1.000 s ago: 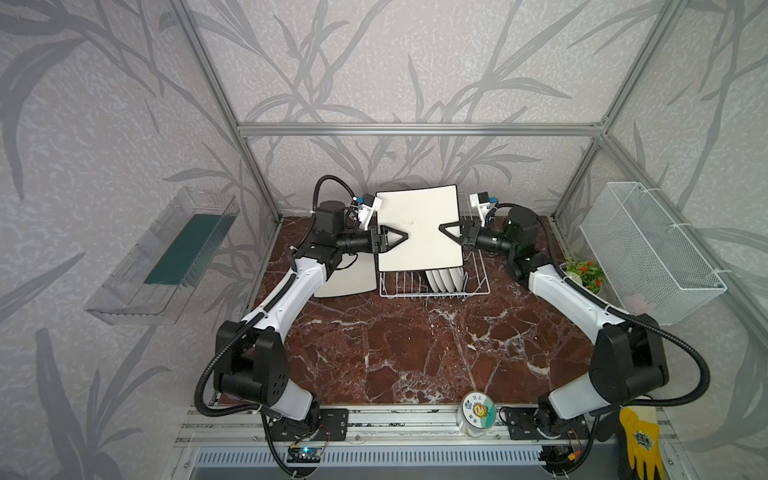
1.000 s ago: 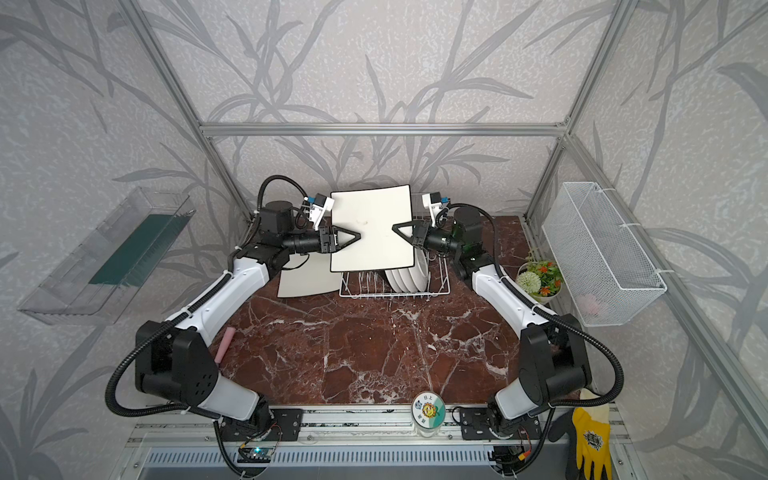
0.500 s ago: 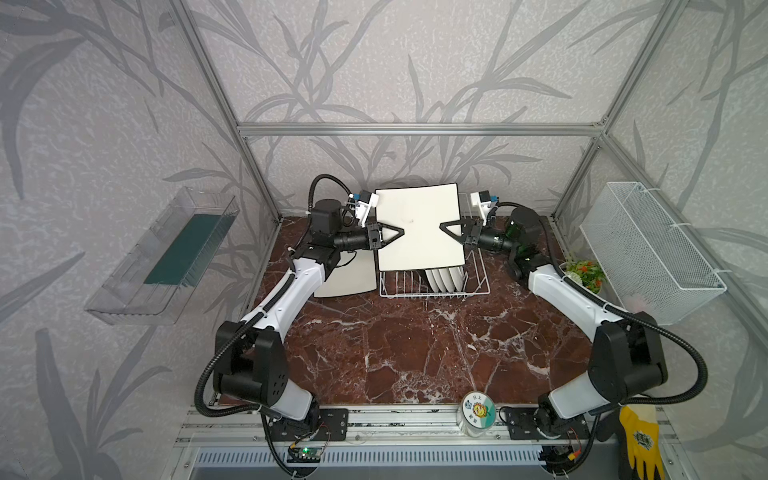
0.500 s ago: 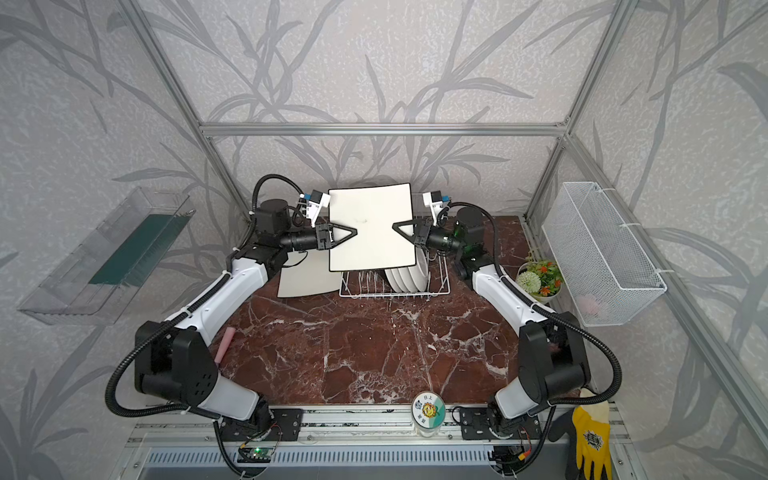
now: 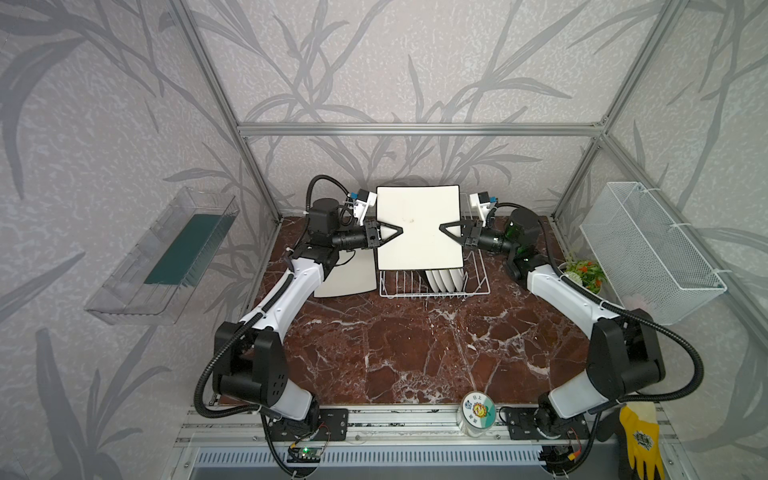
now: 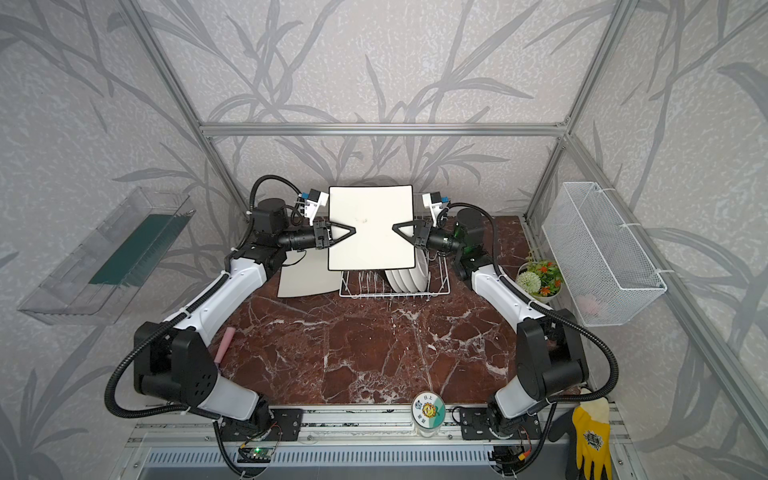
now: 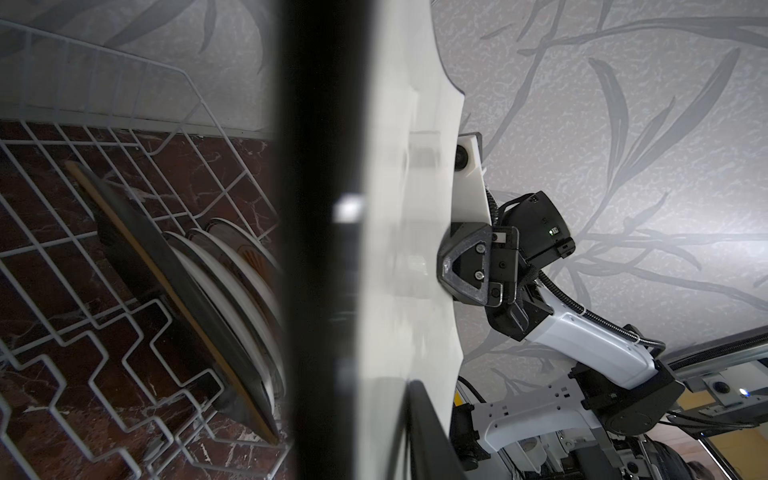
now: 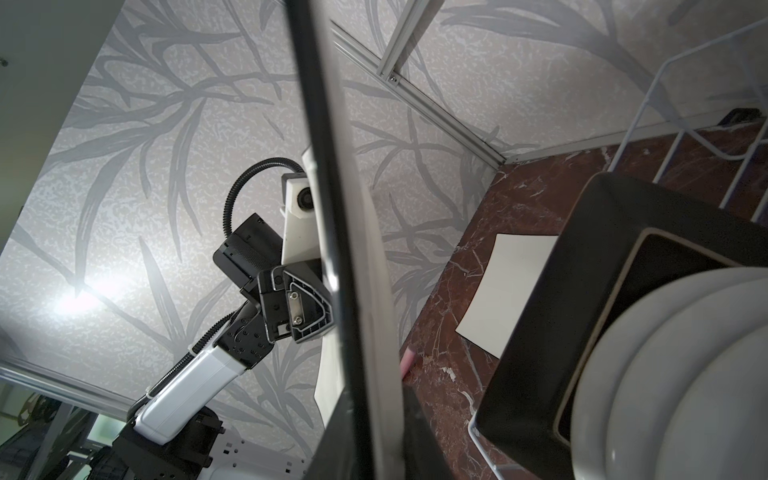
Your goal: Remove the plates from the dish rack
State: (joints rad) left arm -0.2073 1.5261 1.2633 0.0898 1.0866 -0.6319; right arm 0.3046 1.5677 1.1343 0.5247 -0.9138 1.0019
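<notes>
A large cream square plate hangs upright just above the white wire dish rack. My left gripper is shut on its left edge. My right gripper pinches the opposite edge, with no gap showing in the right wrist view. Round white plates and a black square plate stand in the rack's slots. Another cream plate lies flat on the table left of the rack.
A clear bin hangs on the left wall and a white mesh basket on the right wall. A small flower pot stands at the right. A jar with a flower-sticker lid and a yellow glove sit by the front rail.
My left gripper's jaws have closed onto the raised plate's left edge. The plate and the right gripper have hardly shifted.
</notes>
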